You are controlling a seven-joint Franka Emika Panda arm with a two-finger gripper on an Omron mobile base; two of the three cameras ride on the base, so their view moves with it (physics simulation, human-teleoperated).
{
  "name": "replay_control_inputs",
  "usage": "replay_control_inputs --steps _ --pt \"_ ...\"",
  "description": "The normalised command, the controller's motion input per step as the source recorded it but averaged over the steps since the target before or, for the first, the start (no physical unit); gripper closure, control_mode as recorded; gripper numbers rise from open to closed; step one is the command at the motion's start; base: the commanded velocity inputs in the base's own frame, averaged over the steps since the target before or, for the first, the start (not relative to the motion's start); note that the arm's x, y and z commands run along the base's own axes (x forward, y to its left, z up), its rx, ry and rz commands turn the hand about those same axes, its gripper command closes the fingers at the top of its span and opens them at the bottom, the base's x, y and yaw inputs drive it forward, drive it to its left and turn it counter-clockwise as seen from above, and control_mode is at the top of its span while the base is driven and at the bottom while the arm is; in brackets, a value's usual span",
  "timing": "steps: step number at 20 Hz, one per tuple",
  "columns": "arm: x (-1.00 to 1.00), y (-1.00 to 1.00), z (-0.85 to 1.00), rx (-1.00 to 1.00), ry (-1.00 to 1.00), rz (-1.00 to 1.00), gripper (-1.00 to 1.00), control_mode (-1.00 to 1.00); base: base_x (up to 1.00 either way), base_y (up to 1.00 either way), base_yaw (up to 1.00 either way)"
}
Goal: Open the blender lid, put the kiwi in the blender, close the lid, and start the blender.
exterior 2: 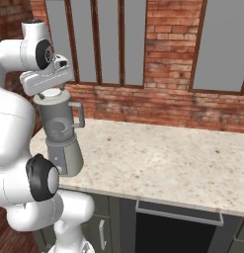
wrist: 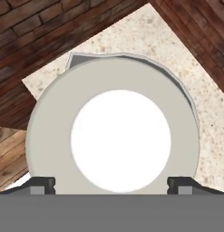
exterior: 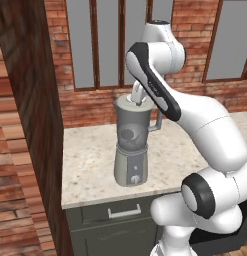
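The gripper (wrist: 111,185) hangs straight above the blender (exterior: 131,150), its two tips spread wide at either side of the blender lid (wrist: 113,136) and closed on nothing; in the hand view the lid's white centre cap sits directly ahead of the tips, squarely between them, so the hand is centred over the jar. The lid lies flat across the jar's rim, which suggests it is seated in place, and the released spread of the tips reads as a hand that is free of it, not gripping it. In the left base view a dark rounded shape shows through the translucent jar below the hand, likely the kiwi (exterior: 128,135), though the tinted wall blurs it too much to be sure. If so, the step left is, by my judgement, the round white knob (exterior: 135,178) on the tapered base, well below the hand and on the side of the blender facing the robot. Room to move is fair: the counter (exterior 2: 158,158) is open and bare to one side of the blender, past the jar's handle (exterior 2: 80,114), while a dark wooden wall (exterior: 30,115) stands near on the other side and a brick wall with windows rises beyond. The counter's front edge runs just under the base, so a descent to the knob should come down the robot's side, clear of the handle.
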Motion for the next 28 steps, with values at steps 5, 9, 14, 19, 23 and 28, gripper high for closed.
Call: replay_control_inputs --steps 5,9,14,19,23,28 --pt "0.0 0.0 0.0 0.0 -0.01 0.04 -1.0 -1.0 0.0 0.0 0.0" --pt "-0.02 0.0 0.17 0.0 -0.03 0.04 -1.0 -1.0 0.0 0.0 0.0" --pt "-0.35 -0.02 0.66 0.0 -0.05 0.04 -1.0 -1.0 0.0 0.0 0.0" --pt "-0.76 0.0 0.23 0.0 -0.08 0.0 -1.0 -1.0 0.0 0.0 0.0" --pt "-0.97 0.05 -0.52 0.0 -0.11 -0.12 -1.0 -1.0 0.0 0.0 0.0" --pt "-0.92 0.03 -0.79 0.0 -0.15 -0.3 -1.0 -1.0 0.0 0.0 0.0"
